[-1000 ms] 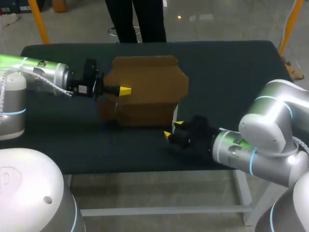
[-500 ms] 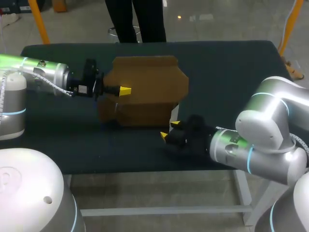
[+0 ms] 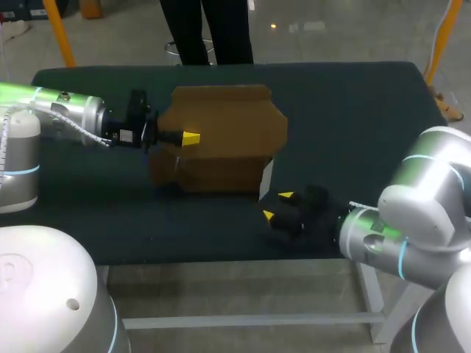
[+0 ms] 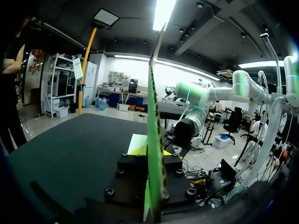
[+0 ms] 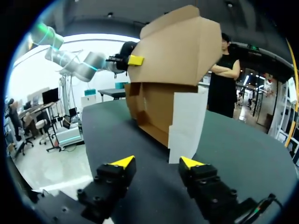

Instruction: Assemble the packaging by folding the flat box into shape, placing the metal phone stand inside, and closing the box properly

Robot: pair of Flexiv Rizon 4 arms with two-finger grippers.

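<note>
The left jaws are clenched on the cardboard box (image 3: 228, 132). In the left wrist view a panel (image 4: 156, 140) runs edge-on between the two fingers, and from above one yellow fingertip (image 3: 190, 137) lies on the panel's face. That grip appears to hold the broad upper panel raised and the box steady, so that the other arm can work on its near side.

The right jaws are released and empty. They sit low near the counter's front edge and point at the box's near right corner without touching it. A white flap (image 5: 187, 126) stands there, though I cannot tell whether it is part of the box or a loose sheet.

The box sits mid-counter (image 3: 353, 110), nearer the left edge. It is plain brown card and only partly formed. One wide panel with clipped corners stands upright above a lower, open body (image 5: 149, 112) whose inner walls show. No metal phone stand is visible, so folding seems to be the step in hand.
</note>
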